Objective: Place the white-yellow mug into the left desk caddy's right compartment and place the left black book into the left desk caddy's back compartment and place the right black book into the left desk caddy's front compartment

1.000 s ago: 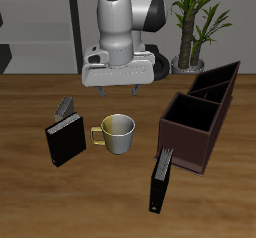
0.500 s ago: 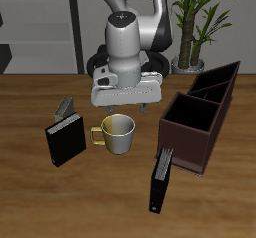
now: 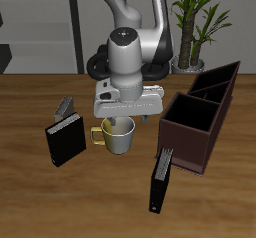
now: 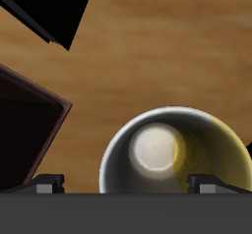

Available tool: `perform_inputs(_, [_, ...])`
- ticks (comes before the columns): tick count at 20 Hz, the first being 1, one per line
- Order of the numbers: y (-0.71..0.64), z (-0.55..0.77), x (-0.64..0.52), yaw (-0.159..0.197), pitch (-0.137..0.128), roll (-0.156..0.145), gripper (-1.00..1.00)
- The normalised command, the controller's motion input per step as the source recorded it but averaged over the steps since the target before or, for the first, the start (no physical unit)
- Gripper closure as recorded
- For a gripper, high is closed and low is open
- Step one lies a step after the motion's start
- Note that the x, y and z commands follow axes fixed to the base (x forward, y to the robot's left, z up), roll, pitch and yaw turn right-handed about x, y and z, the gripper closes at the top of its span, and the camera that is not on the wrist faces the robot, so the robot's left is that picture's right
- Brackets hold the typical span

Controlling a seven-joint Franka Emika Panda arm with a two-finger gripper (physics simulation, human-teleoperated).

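Gripper (image 3: 121, 121) hangs directly over the mug (image 3: 119, 134), fingers spread apart, gripping nothing; the fingertips (image 4: 49, 186) flank the rim. Mug stands upright mid-desk (image 3: 30, 197), beside the caddy (image 3: 200, 115), not touching. One black book (image 3: 66, 140) stands beyond the mug's handle; another (image 3: 160, 182) stands clear of the caddy's front corner.

- Both views are evenly lit, clean simulator renders with no blur or grain.
- Light falls from above: the white-yellow mug (image 3: 119, 132) casts only a faint, soft shadow on the counter (image 3: 30, 187).
- In the wrist view, a pale highlight glows inside the mug, with yellow tinting one inner wall.
- The left desk caddy (image 4: 25, 130) interior reads almost black.
- Edges are slightly jagged at low resolution.
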Motion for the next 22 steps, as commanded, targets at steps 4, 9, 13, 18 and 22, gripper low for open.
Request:
perform_inputs(4, [0.04,-0.36,0.12,0.006,0.079,-0.003,-1.00])
perform_inputs(9, [-0.06,-0.15,0.05,-0.059,0.064,-0.033,1.00])
perform_inputs(13, [-0.13,0.07,-0.02,-0.012,0.010,-0.031,1.00])
perform_inputs(18, [-0.04,0.26,-0.05,-0.005,-0.028,-0.007,1.00])
perform_inputs(22, [0.04,0.68,-0.16,0.009,-0.078,-0.020,1.00])
